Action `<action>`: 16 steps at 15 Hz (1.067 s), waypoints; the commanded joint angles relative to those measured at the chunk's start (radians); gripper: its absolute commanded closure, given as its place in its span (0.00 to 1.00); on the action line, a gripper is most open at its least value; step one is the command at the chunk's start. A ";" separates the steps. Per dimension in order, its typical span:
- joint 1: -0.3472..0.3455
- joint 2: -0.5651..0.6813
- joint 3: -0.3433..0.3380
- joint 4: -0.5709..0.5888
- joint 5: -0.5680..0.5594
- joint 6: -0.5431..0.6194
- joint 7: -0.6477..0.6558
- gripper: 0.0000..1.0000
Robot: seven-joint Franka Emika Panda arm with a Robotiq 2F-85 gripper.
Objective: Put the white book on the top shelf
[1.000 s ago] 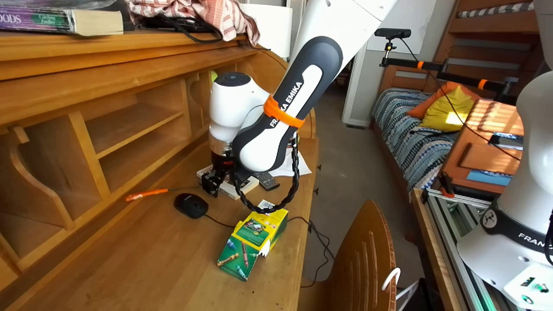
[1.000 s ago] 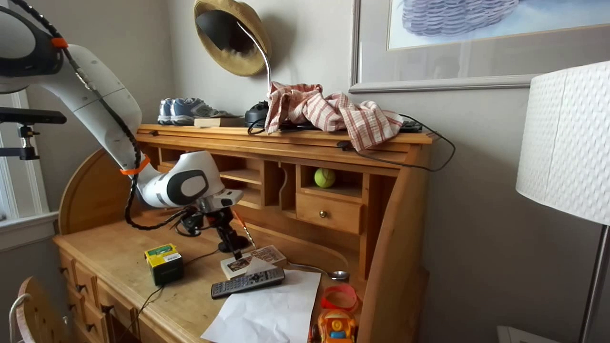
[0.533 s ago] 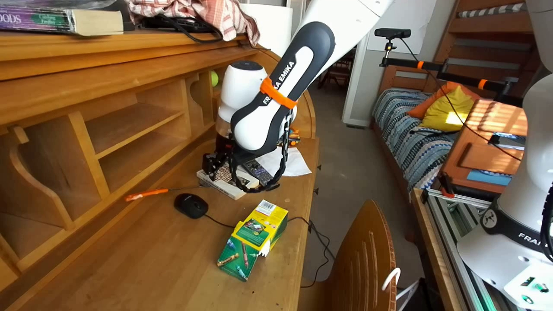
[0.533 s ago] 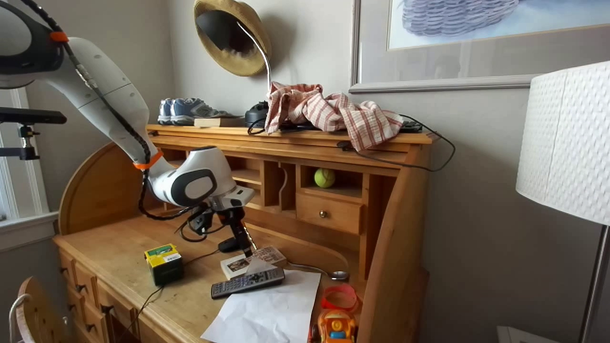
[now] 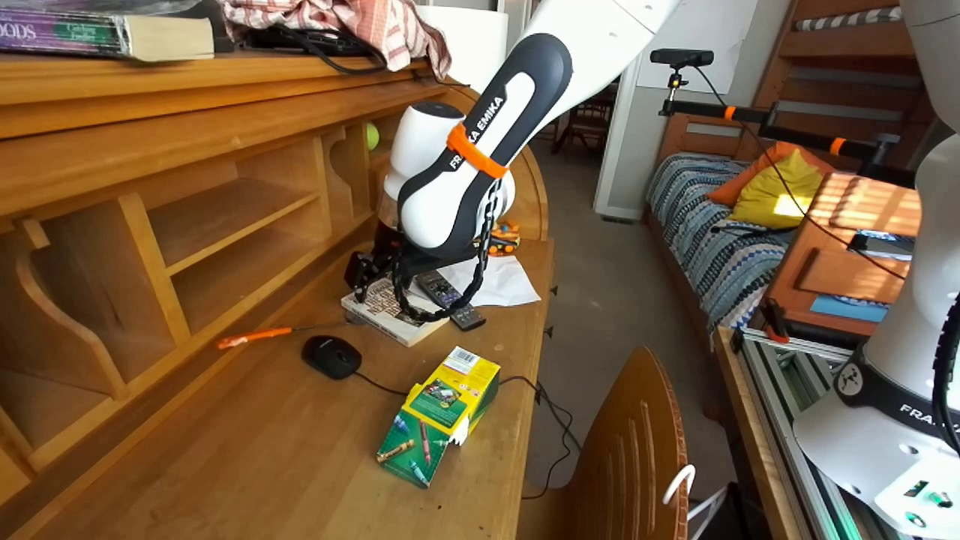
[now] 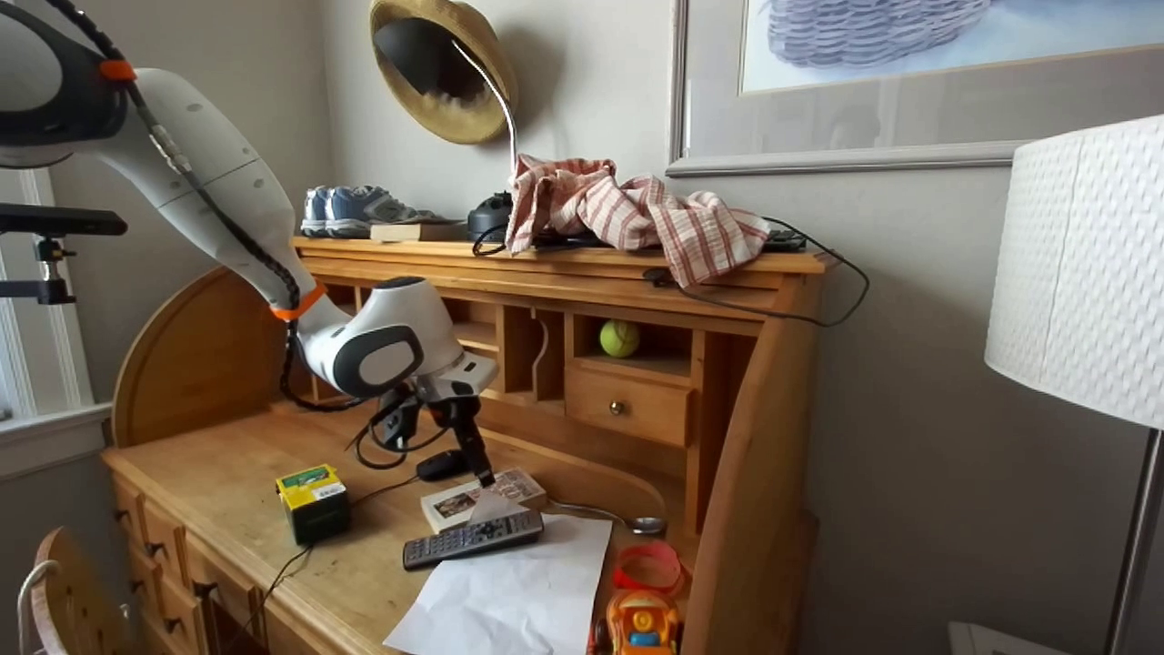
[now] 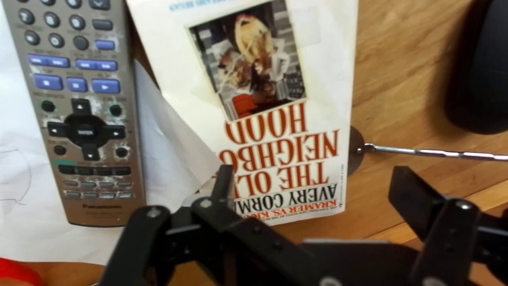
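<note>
While the gripper [image 7: 312, 172] is hanging near it, spread wide, the white book [image 7: 256, 109] is lying on the desk [image 5: 225, 465]; a paper sheet [image 6: 518, 582] is lapping over its edge, a remote [image 6: 473, 539] is sitting close beside, and a checked cloth [image 6: 637, 216] and shoes [image 6: 356, 213] are crowding the top shelf [image 5: 150, 81].

Fingers [image 6: 479, 464] over white book [image 6: 458, 505], remote [image 6: 473, 539] just beside, checked cloth [image 6: 632, 214] on top shelf [image 6: 591, 258]
</note>
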 commanded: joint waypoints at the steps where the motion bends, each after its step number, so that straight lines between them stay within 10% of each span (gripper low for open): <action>1: -0.050 0.050 0.056 0.061 0.041 0.011 -0.075 0.00; 16: -0.051 0.070 0.049 0.078 -0.011 0.010 -0.239 0.00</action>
